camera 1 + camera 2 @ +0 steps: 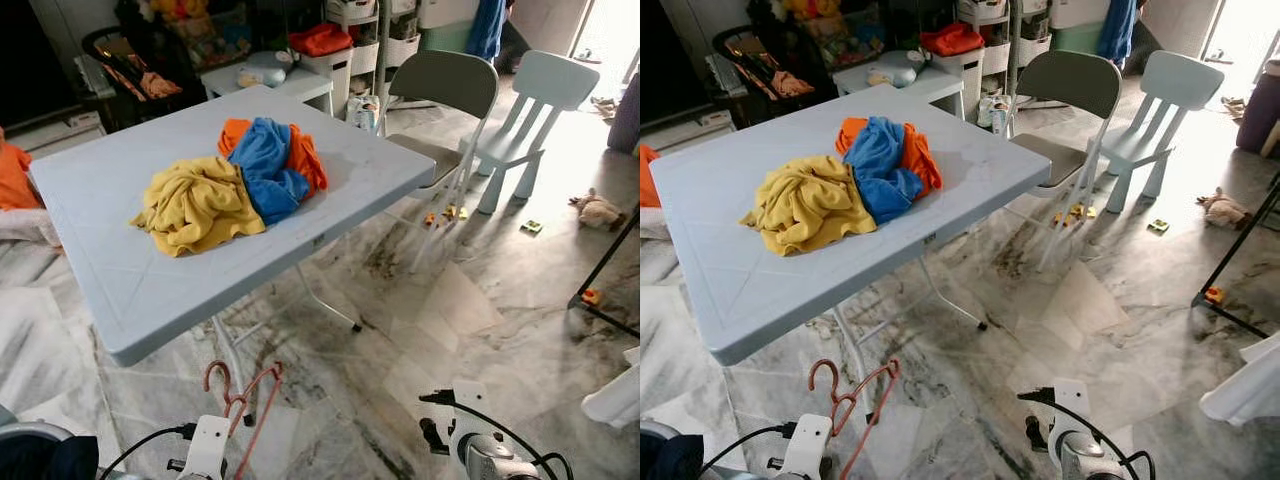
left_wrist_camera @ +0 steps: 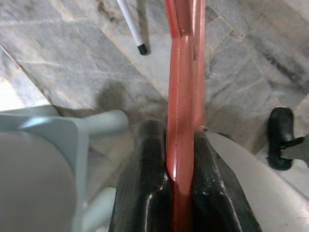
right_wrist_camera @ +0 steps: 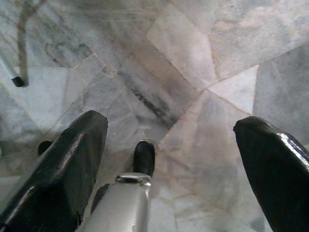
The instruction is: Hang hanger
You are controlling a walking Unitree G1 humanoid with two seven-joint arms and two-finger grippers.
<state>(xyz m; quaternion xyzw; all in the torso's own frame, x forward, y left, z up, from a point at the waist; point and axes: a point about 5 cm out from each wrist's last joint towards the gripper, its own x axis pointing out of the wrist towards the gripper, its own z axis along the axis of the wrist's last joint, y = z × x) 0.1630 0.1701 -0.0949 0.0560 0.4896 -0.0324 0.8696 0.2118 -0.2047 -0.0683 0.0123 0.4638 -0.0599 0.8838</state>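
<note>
While the left hand (image 2: pixel 181 193) pinched the red hanger (image 1: pixel 243 398) between its two black fingers, the hanger stood high over the marble floor (image 1: pixel 480 300), just off the worktop's (image 1: pixel 100 250) near edge, hook uppermost. The right hand (image 3: pixel 169 159) hung spread and empty above the floor. On the worktop, towards its middle, lay a heap of yellow cloth (image 1: pixel 195 205), blue cloth (image 1: pixel 265 165) and orange cloth (image 1: pixel 303 155). A grey chair (image 1: pixel 440 100) stood beyond the far corner.
</note>
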